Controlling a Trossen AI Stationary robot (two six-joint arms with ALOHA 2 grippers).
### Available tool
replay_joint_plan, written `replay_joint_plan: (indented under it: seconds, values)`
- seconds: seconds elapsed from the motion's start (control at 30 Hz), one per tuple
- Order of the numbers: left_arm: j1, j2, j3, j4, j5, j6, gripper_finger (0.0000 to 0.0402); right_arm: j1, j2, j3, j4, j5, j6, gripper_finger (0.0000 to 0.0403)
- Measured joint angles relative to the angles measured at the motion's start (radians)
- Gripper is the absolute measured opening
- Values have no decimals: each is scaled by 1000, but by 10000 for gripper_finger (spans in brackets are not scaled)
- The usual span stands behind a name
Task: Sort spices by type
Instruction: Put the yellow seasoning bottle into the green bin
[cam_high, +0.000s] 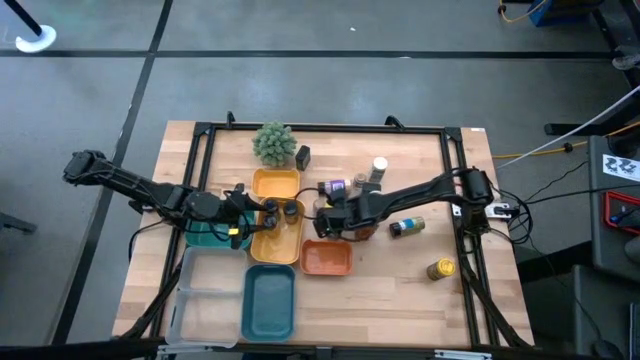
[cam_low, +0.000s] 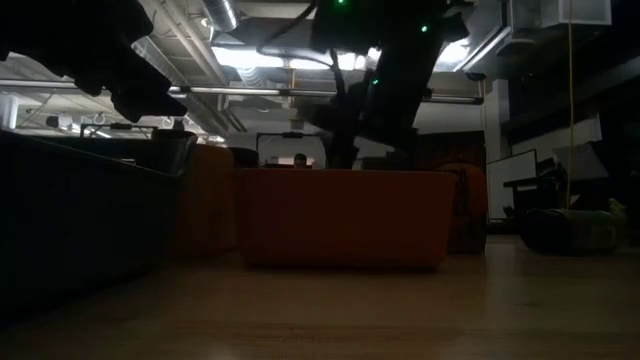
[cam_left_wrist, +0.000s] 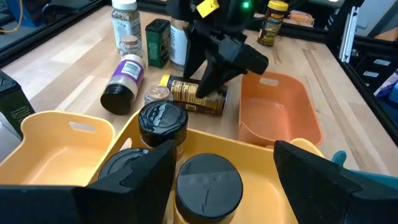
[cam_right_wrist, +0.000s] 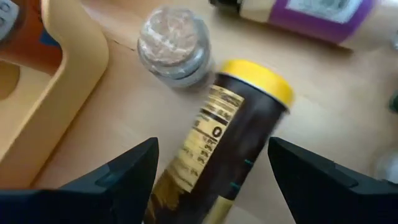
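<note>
Three dark-capped jars (cam_high: 280, 210) stand in the yellow tray (cam_high: 275, 183). My left gripper (cam_high: 258, 213) is open over that tray, its fingers on either side of one black-capped jar (cam_left_wrist: 208, 183) without touching it that I can see. A second black-capped jar (cam_left_wrist: 163, 121) stands just beyond. My right gripper (cam_high: 328, 215) is open and low over a dark bottle with a yellow cap (cam_right_wrist: 233, 124) that lies on its side on the table. Its fingers stand on either side of the bottle. The bottle also shows in the left wrist view (cam_left_wrist: 193, 96).
A small clear jar (cam_right_wrist: 174, 43) and a purple-labelled bottle (cam_left_wrist: 121, 84) lie beside the yellow-capped bottle. The orange tray (cam_high: 325, 258) sits near it, the teal tray (cam_high: 270, 300) at the near edge. More jars (cam_high: 407, 227) (cam_high: 441, 268) lie to the right. A green plant (cam_high: 273, 143) and a black box (cam_high: 303, 156) stand at the far edge.
</note>
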Motion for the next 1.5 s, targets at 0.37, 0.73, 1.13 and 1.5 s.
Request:
replay_joint_plan:
  seconds: [0.37, 0.73, 1.13, 1.5]
  values:
    - [0, 3, 0, -23, 0, -5, 260, -2, 51, 0, 16, -33, 3, 303]
    - [0, 1, 0, -24, 0, -6, 260, -6, 65, 0, 24, -57, -6, 248]
    - [0, 1, 0, -22, 0, -1, 260, -6, 63, 15, 7, -73, -60, 185]
    - [0, -10, 0, 15, 0, 39, 260, -6, 61, 166, -93, -96, -183, 183]
